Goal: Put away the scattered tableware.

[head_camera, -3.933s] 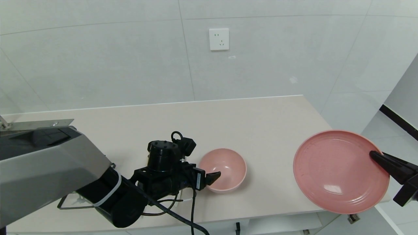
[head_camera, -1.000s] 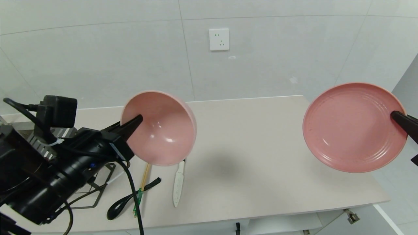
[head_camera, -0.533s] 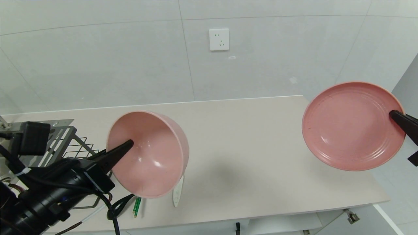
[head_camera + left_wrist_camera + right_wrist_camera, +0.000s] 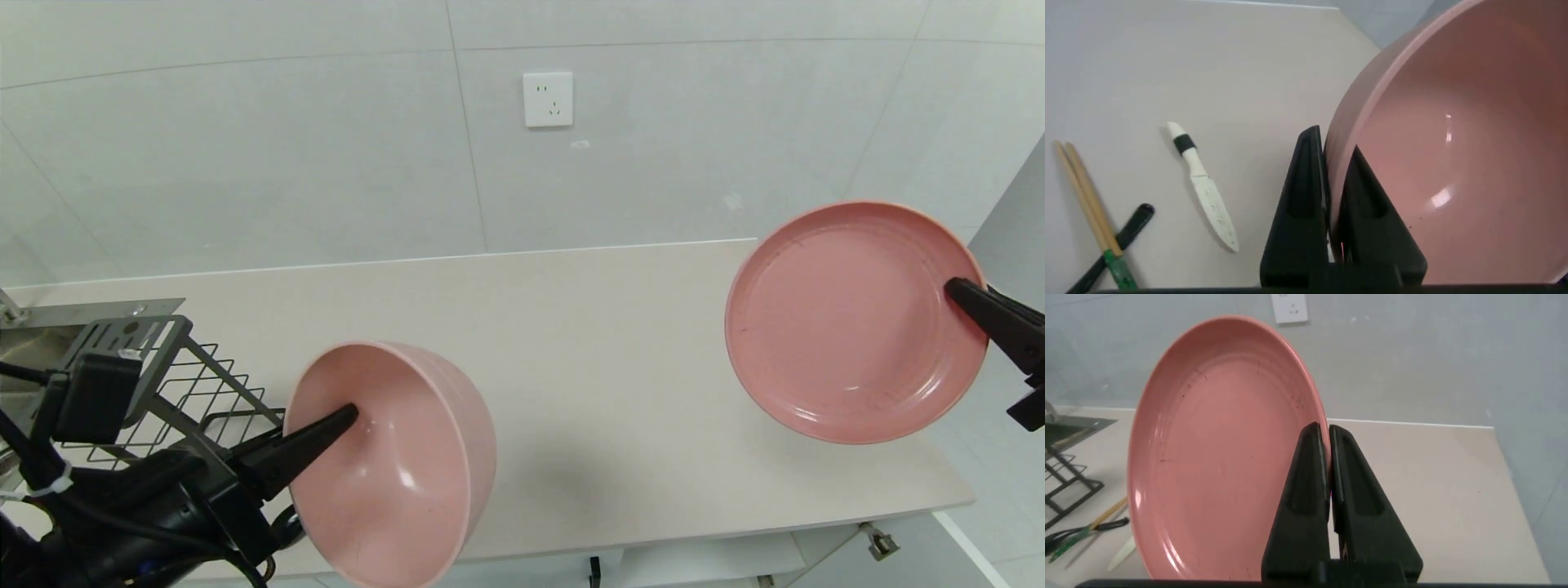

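1. The pink bowl (image 4: 392, 465) hangs in the air over the near left part of the counter (image 4: 620, 327), tipped steeply on its side with its opening turned toward the robot
2. The left gripper (image 4: 347, 415) is clenched on the bowl's rim, with one finger inside the wall and one outside; the left arm comes in low from the near left, fingers pointing right and far
3. The wire dish rack (image 4: 175, 380) stands just to the left of the bowl and a little farther off, at the counter's left end. The left arm is much the nearer one, so the coming move looks like a short carry to the left
4. The pink plate (image 4: 849, 322) is held in the air over the counter's right end, nearly on edge, its face toward the robot; the right gripper (image 4: 957, 287) is pinched on its right rim
5. The plate is well apart from the rack, with the counter's whole length between them
6. Below the bowl a white knife (image 4: 1204, 192), chopsticks (image 4: 1082, 192) and a black utensil handle (image 4: 1127, 233) lie on the counter
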